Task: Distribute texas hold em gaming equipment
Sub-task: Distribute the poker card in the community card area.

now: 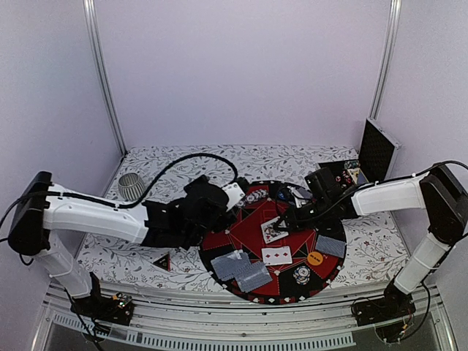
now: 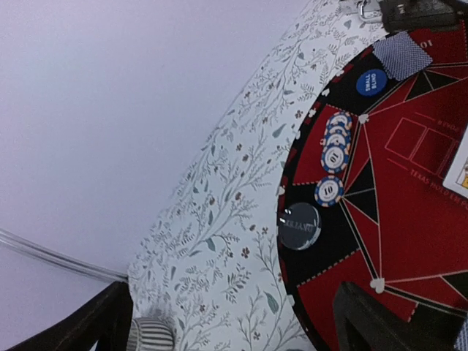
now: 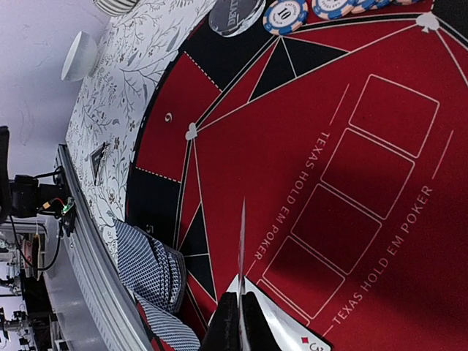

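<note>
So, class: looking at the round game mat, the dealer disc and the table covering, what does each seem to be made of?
Game mat: likely felt or soft fabric, matte red and black with crisp white print and no glare.
Dealer disc: probably hard plastic or acrylic, dark and glossy, catching a bright highlight.
Table covering: seemingly printed cloth or vinyl, a matte floral pattern lying flat.

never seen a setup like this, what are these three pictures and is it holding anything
Two robot arms stand at a table's near edge. One picture looks down from above; the other two come from cameras on each wrist. On the flowered tablecloth lies a round red-and-black poker mat with playing cards, some face down, poker chips, a blue small-blind disc and a dark dealer disc. The right gripper has its jaws shut on a card, seen edge-on. The left gripper is open, holding nothing.
</note>
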Tool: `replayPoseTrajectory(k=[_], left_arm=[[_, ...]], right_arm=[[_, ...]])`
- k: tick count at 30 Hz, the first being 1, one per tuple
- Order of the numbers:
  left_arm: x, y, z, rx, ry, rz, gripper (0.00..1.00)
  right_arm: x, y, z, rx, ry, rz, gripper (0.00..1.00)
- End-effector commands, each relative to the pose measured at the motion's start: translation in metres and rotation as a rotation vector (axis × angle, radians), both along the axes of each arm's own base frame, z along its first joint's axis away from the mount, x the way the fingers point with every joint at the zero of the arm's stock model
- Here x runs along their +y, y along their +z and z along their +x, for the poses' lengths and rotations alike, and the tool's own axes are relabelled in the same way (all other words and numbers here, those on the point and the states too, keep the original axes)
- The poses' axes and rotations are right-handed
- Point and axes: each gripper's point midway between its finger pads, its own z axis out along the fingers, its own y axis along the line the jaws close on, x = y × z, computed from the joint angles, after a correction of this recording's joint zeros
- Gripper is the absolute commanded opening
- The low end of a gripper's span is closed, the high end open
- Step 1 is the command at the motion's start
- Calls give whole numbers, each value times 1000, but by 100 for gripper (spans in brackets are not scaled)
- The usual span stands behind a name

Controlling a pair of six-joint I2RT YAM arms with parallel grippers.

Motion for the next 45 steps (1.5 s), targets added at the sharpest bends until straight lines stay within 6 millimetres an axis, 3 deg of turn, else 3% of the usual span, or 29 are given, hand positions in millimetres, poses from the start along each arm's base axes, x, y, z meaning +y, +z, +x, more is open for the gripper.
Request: replayPoseTrajectory(k=[1, 6, 11, 19, 25, 30, 33, 41, 43, 45], left_arm=[[55, -71, -29, 451, 83, -143, 98], [48, -79, -38, 569, 52, -250, 98], [45, -83, -41, 602, 49, -274, 98], [46, -72, -47, 635, 28, -332, 98], [46, -76, -54, 683, 24, -344, 98], [49, -75, -57, 691, 28, -350, 98], [53, -73, -58, 682, 34, -344, 98], [56, -70, -59, 682, 36, -345, 98], [56, -68, -62, 694, 27, -364, 98], [55, -66, -70, 719, -2, -391, 97]], right_arm=[[18, 7, 13, -36, 25, 78, 2], [22, -3, 15, -2, 10, 102, 2], [22, -25, 10, 73, -6, 94, 2], [-2, -57, 2, 141, -84, -47, 2], [-12, -61, 5, 132, -111, -113, 3], [-15, -65, 8, 129, -105, -167, 28], [-22, -61, 12, 104, -115, -222, 38], [-53, -25, 26, -25, -196, -408, 61], [-49, -10, 20, -97, -174, -449, 67], [-25, 7, -3, -177, -54, -414, 72]])
